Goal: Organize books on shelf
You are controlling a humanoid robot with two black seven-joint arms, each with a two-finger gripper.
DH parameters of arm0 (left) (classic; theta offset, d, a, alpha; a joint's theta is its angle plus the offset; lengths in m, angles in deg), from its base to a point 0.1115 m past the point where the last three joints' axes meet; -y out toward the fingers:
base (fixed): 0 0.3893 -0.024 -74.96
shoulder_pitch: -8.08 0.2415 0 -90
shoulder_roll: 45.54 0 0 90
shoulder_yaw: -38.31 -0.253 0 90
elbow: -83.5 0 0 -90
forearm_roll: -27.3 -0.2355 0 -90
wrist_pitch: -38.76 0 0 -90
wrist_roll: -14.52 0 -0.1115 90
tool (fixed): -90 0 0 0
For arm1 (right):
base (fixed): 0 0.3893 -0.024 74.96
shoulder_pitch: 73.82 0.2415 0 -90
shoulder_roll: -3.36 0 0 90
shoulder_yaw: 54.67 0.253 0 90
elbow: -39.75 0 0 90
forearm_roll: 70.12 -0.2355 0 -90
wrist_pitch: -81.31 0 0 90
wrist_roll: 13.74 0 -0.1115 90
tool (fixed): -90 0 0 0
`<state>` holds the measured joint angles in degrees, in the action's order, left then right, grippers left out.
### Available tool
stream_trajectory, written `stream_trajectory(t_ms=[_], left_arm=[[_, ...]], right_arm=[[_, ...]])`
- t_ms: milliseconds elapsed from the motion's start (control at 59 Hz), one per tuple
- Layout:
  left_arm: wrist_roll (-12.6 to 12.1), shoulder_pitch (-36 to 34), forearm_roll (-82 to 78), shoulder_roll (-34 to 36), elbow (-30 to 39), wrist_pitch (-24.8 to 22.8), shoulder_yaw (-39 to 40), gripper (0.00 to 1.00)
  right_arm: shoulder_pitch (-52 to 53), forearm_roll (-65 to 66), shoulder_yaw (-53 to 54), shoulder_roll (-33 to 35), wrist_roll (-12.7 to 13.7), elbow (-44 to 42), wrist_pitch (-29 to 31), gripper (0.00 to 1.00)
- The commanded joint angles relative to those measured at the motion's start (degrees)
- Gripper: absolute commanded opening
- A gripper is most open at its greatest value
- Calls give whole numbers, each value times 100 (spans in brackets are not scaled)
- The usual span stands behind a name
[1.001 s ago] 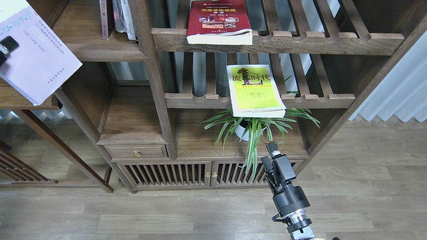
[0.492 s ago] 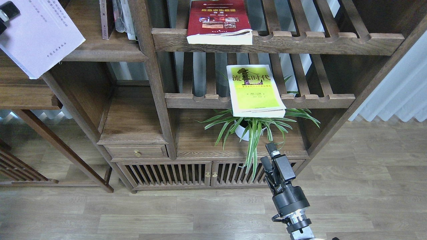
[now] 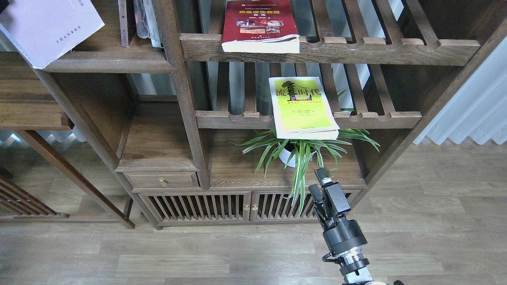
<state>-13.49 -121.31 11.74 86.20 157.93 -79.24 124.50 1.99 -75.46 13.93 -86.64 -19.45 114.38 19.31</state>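
Bookcase [image 3: 186, 118] filled most of the head view: dark-brown wood, solid boards on the left, slatted racks with notched front rails in the middle and right.

Target shelf [image 3: 111, 63], the solid board with the thick moulded front edge, sat at upper left. A few thin books [image 3: 127, 21] stood upright at its right end, against the post.

White-lavender book [image 3: 49, 25] was at the top-left corner, tilted, its lower corner over the front edge of that shelf. I couldn't tell whether it touched the board. Left gripper was out of frame apart from a dark sliver at the corner, so no call on its grip; the book was airborne, so presumably held.

Dark red book [image 3: 259, 23] lay flat on the upper slatted rack, overhanging the front rail. Yellow-green book [image 3: 303, 105] lay flat on the lower rack, also overhanging, right above the spider plant [image 3: 297, 158] in its white pot.

Right gripper [image 3: 323, 190] hung low in front of the cabinet doors, fingers slightly parted, holding nothing, well apart from all the books.

My read: step one of three, placing the lavender book. Next move needs the book carried further in over the board, left of the upright books, then set down and released. Two rack books not yet handled.
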Motion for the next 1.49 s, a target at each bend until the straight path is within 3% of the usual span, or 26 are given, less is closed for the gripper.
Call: stream_trajectory(t_ms=[0, 645, 1018, 1289, 1476], left_arm=[[1, -245, -175, -87, -175, 0, -138, 7], [1, -1774, -1493, -1115, -1405, 0, -647, 7], [1, -1932, -1872, -1186, -1599, 0, -665, 6], [1, -2485, -1898, -1449, -2398, 0, -841, 7], [1, -2714, -1924, -1730, -2548, 0, -1034, 6]], right_arm=[[48, -2, -4, 0, 0, -2, 0, 98], [109, -11, -21, 0, 0, 42, 0, 98], [101, -11, -21, 0, 0, 60, 0, 98], [109, -19, -21, 0, 0, 174, 0, 98], [101, -19, -21, 0, 0, 218, 0, 98]])
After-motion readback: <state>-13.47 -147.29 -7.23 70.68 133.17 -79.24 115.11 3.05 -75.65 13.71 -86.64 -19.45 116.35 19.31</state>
